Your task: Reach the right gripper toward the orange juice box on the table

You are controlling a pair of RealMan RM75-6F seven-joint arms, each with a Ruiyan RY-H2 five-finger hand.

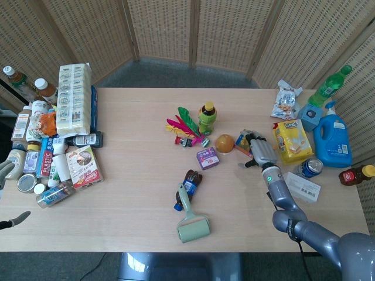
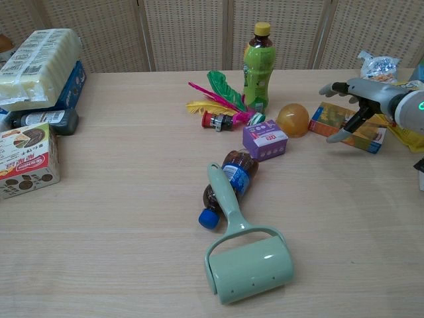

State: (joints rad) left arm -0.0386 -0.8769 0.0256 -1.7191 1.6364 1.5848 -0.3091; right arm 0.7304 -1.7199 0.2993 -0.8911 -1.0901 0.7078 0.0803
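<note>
The orange juice box [image 1: 242,140] [image 2: 320,120] lies flat on the table, right of centre, beside an orange ball [image 1: 224,143]. My right hand [image 1: 258,152] [image 2: 361,99] hovers over the box's right half with its fingers spread and nothing in them. In the chest view its fingers [image 2: 336,87] reach past the box's far edge and the thumb comes down at the near edge. I cannot tell whether it touches the box. My left hand [image 1: 7,171] shows only at the far left edge of the head view, fingers apart and empty.
A yellow packet [image 1: 293,139], a can [image 1: 310,167] and a blue jug [image 1: 332,140] stand just right of the hand. A purple box [image 1: 207,158], a green bottle [image 1: 207,117], feathers, a cola bottle and a lint roller [image 1: 192,225] lie to its left.
</note>
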